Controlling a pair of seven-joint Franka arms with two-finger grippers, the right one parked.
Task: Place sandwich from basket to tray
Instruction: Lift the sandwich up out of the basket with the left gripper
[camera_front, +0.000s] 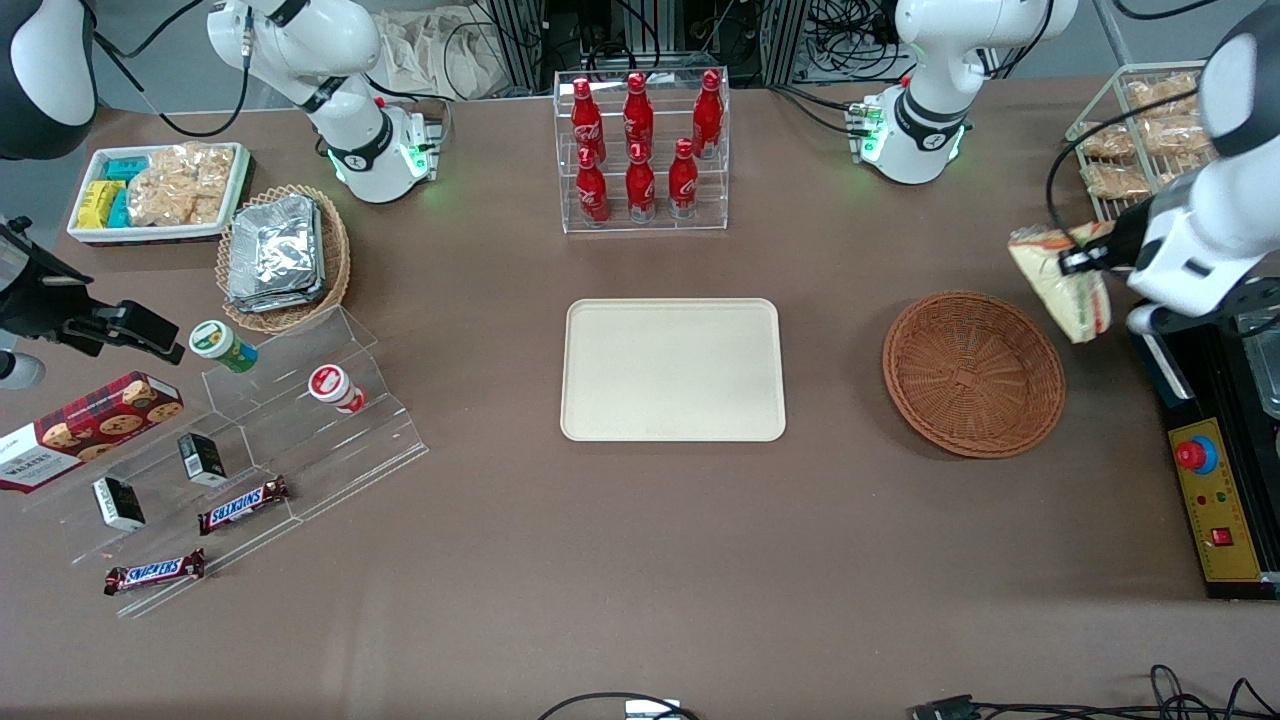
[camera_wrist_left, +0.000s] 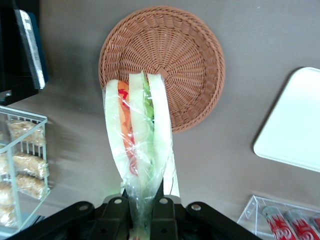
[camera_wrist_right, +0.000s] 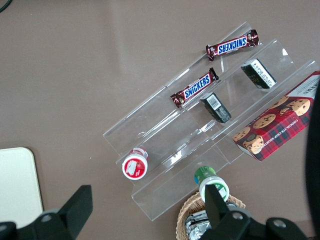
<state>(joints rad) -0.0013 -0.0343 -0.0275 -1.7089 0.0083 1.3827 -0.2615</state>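
My left gripper (camera_front: 1085, 256) is shut on the sandwich (camera_front: 1058, 282), a wrapped white-bread wedge with green and orange-red filling, and holds it in the air beside the reddish-brown wicker basket (camera_front: 973, 373), toward the working arm's end of the table. In the left wrist view the sandwich (camera_wrist_left: 137, 145) hangs from the gripper (camera_wrist_left: 140, 215) above the basket's (camera_wrist_left: 185, 60) rim. The basket holds nothing. The cream-beige tray (camera_front: 672, 369) lies bare at the table's middle; its corner shows in the left wrist view (camera_wrist_left: 295, 125).
A clear rack of red bottles (camera_front: 640, 150) stands farther from the front camera than the tray. A wire rack of bread packets (camera_front: 1140, 140) and a black control box (camera_front: 1215, 480) sit at the working arm's end. A foil-packet basket (camera_front: 283, 258) and snack shelves (camera_front: 240, 450) lie toward the parked arm's end.
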